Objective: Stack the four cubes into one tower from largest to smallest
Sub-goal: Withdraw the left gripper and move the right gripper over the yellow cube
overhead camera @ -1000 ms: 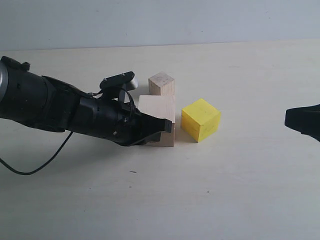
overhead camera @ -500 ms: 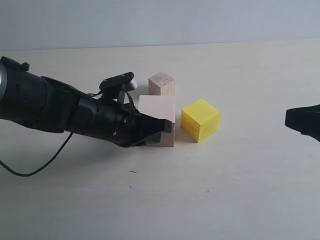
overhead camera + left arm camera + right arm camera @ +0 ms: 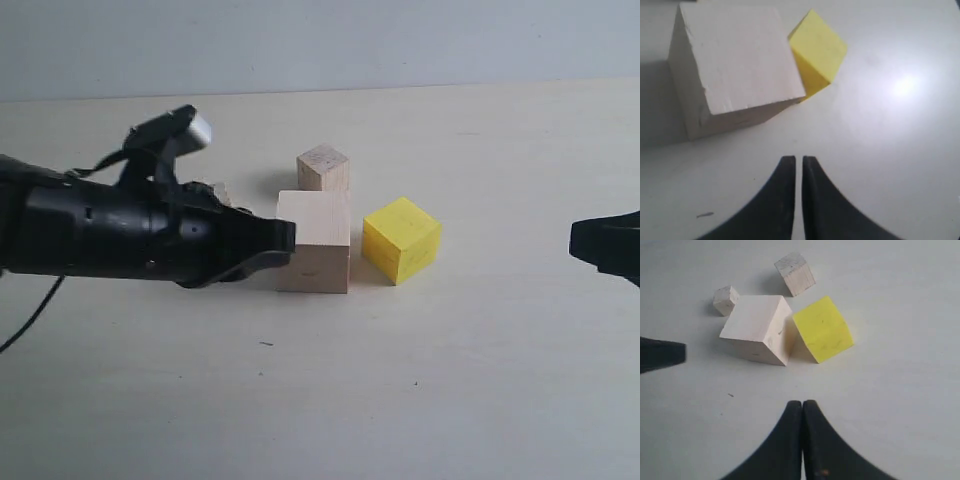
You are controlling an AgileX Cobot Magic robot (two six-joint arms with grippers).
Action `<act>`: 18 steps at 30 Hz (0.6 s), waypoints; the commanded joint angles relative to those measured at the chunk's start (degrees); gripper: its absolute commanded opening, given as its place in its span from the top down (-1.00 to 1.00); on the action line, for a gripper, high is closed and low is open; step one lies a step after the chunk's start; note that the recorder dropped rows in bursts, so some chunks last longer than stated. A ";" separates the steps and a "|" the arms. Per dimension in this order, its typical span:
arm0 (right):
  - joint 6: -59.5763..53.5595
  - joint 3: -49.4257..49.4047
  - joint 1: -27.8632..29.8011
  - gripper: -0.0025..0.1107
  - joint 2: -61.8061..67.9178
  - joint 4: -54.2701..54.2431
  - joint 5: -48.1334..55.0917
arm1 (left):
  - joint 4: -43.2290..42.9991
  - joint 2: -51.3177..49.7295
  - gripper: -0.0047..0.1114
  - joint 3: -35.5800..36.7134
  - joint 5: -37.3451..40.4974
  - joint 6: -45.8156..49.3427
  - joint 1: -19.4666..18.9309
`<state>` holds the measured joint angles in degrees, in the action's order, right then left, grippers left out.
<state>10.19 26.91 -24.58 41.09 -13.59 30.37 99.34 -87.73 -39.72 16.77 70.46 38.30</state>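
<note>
Large cube (image 3: pixel 314 240) pale matt wood; yellow cube (image 3: pixel 401 238) matt; table (image 3: pixel 450 400) smooth.

yellow cube (image 3: pixel 400 240), pale wood cube (image 3: pixel 314 240)

exterior camera faces the far edge of the worktop (image 3: pixel 480 400); wrist cameras look down, nearer; all share the large cube (image 3: pixel 314 240) and yellow cube (image 3: pixel 823 329).

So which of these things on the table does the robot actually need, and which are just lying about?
Needed for the tower:
large pale wood cube
yellow cube
small wood cube
smallest wood cube
left gripper and right gripper, both shut, holding nothing

Just there:
table
dark speck on it
</note>
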 commanded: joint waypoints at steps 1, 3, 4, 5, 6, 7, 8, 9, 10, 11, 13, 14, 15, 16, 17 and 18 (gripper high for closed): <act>-4.30 0.66 -0.12 0.96 5.18 0.63 -0.53 | -1.97 11.55 0.79 2.10 -4.62 -0.24 -0.07; -8.27 1.72 -0.12 0.96 8.79 0.63 -0.58 | -3.95 15.79 0.79 2.66 -6.56 -0.24 -0.07; -11.97 3.18 -0.12 0.96 11.37 0.63 -0.58 | -4.93 17.84 0.79 2.90 -7.33 -0.24 -0.07; -14.13 4.48 -0.12 0.96 13.13 0.63 -0.42 | -5.78 19.35 0.79 3.03 -7.62 -0.24 -0.07; -16.44 5.96 -0.12 0.96 14.86 0.63 -0.24 | -6.73 21.04 0.79 3.02 -7.74 -0.24 -0.07; -18.45 8.53 -0.12 0.96 17.36 0.63 0.12 | -7.55 22.39 0.79 3.16 -7.74 -0.24 -0.21; -20.17 10.35 -0.12 0.96 18.99 0.63 0.26 | -8.13 23.36 0.79 3.16 -7.74 -0.24 -0.34; -21.65 12.70 -0.12 0.96 20.98 0.80 0.58 | -8.77 24.50 0.79 3.16 -7.74 -0.24 -0.34; -22.98 15.07 -0.12 0.96 22.94 1.82 1.27 | -9.38 25.17 0.79 3.16 -7.74 -0.24 -0.44; -23.10 17.32 -0.12 0.96 24.91 3.35 1.61 | -9.89 25.50 0.79 3.16 -7.74 -0.24 -0.44; -23.10 21.54 -0.12 0.96 28.91 6.46 3.24 | -11.66 25.79 0.79 3.16 -7.74 -0.24 -0.44; -23.10 23.03 -0.12 0.96 30.49 7.25 4.18 | -12.22 25.79 0.79 3.16 -7.74 -0.24 -0.44; -23.10 24.60 -0.12 0.96 32.41 7.82 4.81 | -13.27 25.66 0.79 3.16 -7.74 -0.24 -0.44; -23.10 25.80 -0.12 0.95 34.24 7.96 4.88 | -14.12 25.66 0.79 3.16 -7.74 -0.24 -0.44; -23.10 26.56 -0.12 0.92 35.65 7.96 4.75 | -14.70 25.66 0.79 3.16 -7.95 -0.24 -0.55; -23.23 27.30 -0.12 0.87 37.35 7.96 4.31 | -15.47 25.66 0.79 3.16 -8.57 -0.24 -0.55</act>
<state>-12.23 52.00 -24.58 74.67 -6.65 34.22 86.10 -62.23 -36.88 9.11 70.46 37.97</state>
